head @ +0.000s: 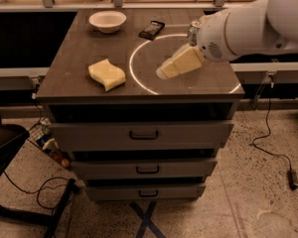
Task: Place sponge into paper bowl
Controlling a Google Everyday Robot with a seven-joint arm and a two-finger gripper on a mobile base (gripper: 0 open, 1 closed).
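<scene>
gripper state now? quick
Gripper: above the table, to the right of the sponge and apart from it; open or shut cannot be told.

**Arm in from the right, gripper angled down-left**

White arm (253, 21) enters from the upper right and slopes down toward the left. Its thick rounded wrist (216, 41) sits at the lower end. The pale yellow wedge-shaped gripper (168, 70) sticks out from the wrist, tilted down-left, tip over the middle of the table (74, 66).
</scene>
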